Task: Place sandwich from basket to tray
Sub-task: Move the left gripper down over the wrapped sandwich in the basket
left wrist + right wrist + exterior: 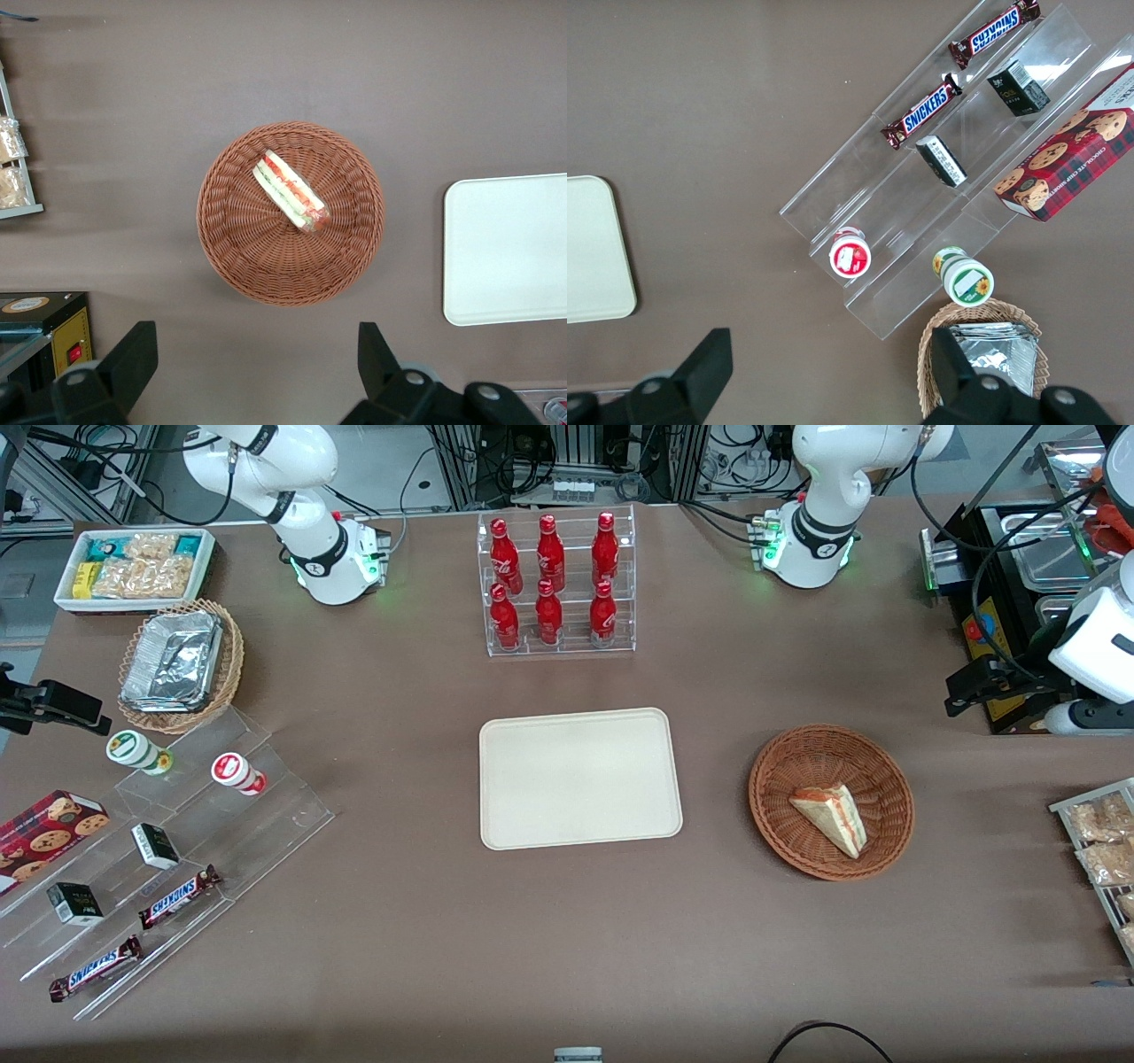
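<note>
Brown bench (425, 717) below; the hand (252, 372) hangs open high above the bench beside the basket. The slippery sandwich (291, 191) could slide away when grabbed.

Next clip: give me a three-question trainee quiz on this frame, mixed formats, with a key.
1. True or false: the sandwich already lies on the tray.
2. Multiple choice: the left arm's claw is (A) shut on the sandwich, (B) open above the table beside the basket, (C) resting on the tray.
3. Fill in: the clear rack nearest the tray holds six red ____.

Key
1. False; it lies in the basket, and the tray is bare.
2. B; the wrist view shows its fingers spread wide with nothing between them.
3. bottles
</note>
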Controlling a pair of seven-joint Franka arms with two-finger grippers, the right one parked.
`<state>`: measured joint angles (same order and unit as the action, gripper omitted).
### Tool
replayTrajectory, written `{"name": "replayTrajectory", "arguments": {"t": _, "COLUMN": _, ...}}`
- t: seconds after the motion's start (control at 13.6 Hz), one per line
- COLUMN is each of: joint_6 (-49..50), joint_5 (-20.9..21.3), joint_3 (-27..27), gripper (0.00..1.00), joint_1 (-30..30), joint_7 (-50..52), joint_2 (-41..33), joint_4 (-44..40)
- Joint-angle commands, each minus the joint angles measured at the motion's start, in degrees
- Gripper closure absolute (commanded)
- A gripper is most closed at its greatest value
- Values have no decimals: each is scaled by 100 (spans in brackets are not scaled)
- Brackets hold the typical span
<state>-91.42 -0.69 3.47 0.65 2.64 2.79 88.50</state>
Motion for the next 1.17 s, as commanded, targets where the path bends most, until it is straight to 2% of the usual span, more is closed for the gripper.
{"name": "replayTrajectory", "arguments": {"t": 0.0, "joint_6": 90, "joint_5": -2, "joint_3": -31, "gripper": 0, "joint_1": -12, "joint_7": 17, "joint_2": -15, "joint_4": -78}}
{"name": "replayTrajectory", "arguments": {"t": 0.15, "joint_6": 81, "joint_5": 216, "joint_3": -31, "gripper": 0, "joint_1": -21, "joint_7": 104, "joint_2": -15, "joint_4": -78}}
{"name": "replayTrajectory", "arguments": {"t": 0.29, "joint_6": 46, "joint_5": 253, "joint_3": -5, "gripper": 0, "joint_1": -12, "joint_7": 131, "joint_2": 81, "joint_4": 0}}
{"name": "replayTrajectory", "arguments": {"t": 0.66, "joint_6": -1296, "joint_5": 192, "joint_3": 22, "gripper": 0, "joint_1": -21, "joint_7": 544, "joint_2": 21, "joint_4": 1254}}
{"name": "replayTrajectory", "arguments": {"t": 0.73, "joint_6": -1578, "joint_5": 157, "joint_3": 22, "gripper": 0, "joint_1": -21, "joint_7": 718, "joint_2": -6, "joint_4": 1536}}
{"name": "replayTrajectory", "arguments": {"t": 0.88, "joint_6": -2175, "joint_5": -324, "joint_3": 22, "gripper": 0, "joint_1": -12, "joint_7": 1044, "joint_2": 29, "joint_4": 1976}}
{"name": "replayTrajectory", "arguments": {"t": 1.1, "joint_6": -3177, "joint_5": -371, "joint_3": 57, "gripper": 0, "joint_1": -29, "joint_7": 2218, "joint_2": 29, "joint_4": 2820}}
